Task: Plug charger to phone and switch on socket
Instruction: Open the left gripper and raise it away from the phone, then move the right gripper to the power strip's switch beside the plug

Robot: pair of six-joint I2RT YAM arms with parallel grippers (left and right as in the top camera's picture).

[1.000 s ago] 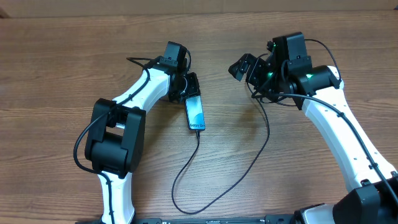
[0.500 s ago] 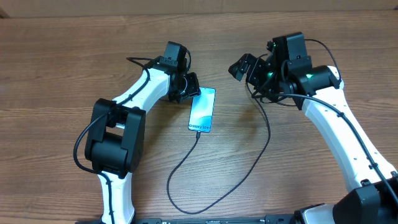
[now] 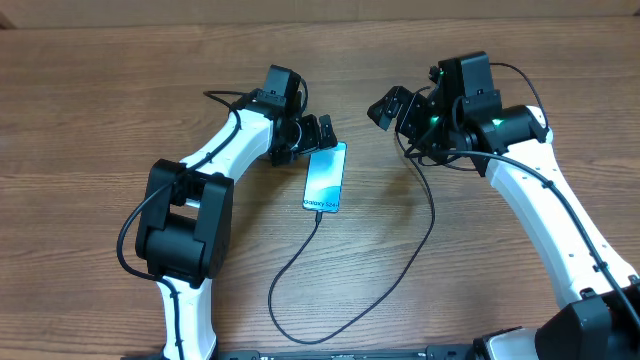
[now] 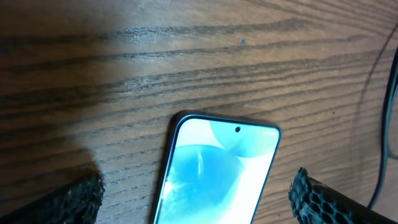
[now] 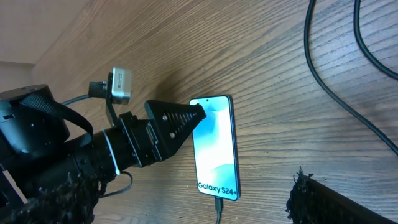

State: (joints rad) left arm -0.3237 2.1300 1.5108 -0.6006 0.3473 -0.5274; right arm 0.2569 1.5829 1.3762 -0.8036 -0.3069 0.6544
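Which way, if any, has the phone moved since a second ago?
Yes. The phone stood on edge; now it lies flat, screen up, tipped over toward the right arm, which has not moved.

"Galaxy S24+" in dark letters, on phone screen's lower end

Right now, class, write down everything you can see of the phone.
The phone is a dark-edged rectangle lying flat, screen up, on the wooden table. Its light-blue screen shows a punch-hole camera at the far end and Galaxy S24+ text at the near end, where the charger is plugged in. The open left gripper sits by its far end, not touching.
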